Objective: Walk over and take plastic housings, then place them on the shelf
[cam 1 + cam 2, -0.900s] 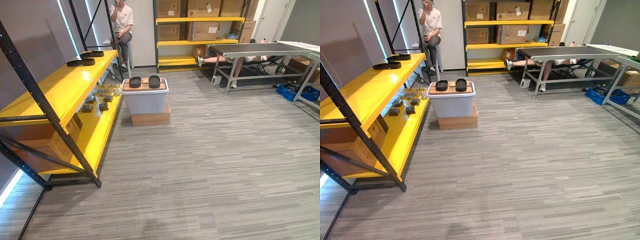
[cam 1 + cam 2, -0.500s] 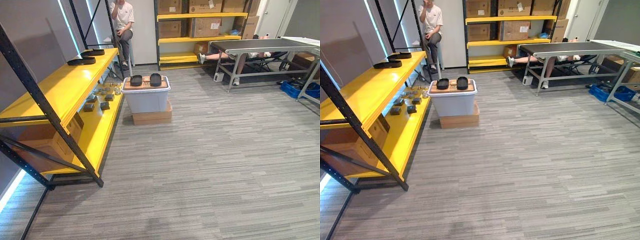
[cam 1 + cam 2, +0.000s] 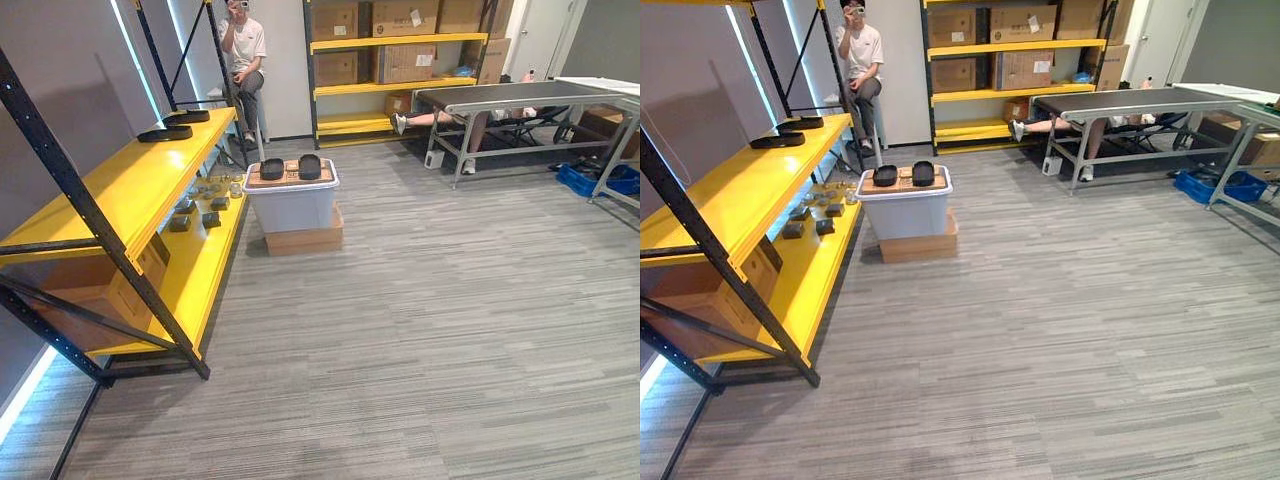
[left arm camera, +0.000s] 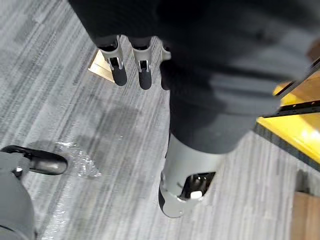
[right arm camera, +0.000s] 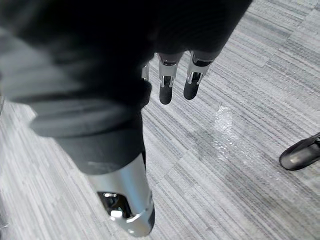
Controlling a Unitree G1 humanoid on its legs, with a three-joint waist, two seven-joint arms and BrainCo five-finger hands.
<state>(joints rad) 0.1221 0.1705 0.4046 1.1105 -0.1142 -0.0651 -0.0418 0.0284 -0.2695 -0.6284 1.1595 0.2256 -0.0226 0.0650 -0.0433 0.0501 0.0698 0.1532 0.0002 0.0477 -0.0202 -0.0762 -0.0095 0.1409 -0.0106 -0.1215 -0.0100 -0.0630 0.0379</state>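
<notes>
a long yellow shelf runs down the robot's left side of a room laid with grey carpet. ahead, just beside the shelf's lower board, a white bin stands on a cardboard box. the walk-over looks unfinished, and the risks lie in the approach: a line held too far left could clip the shelf's black uprights, while a stop short of the bin would leave the reach stretched and the grasp shaky. a bump could also shift the bin on its box, since nothing appears to fix it there. a person sits by the far wall beyond the bin. two black plastic housings lie side by side on top of the bin, well apart from both hands; two similar black pieces already rest on the shelf's top board. the left hand and the right hand hang over bare carpet, fingers straight and loose, holding nothing.
</notes>
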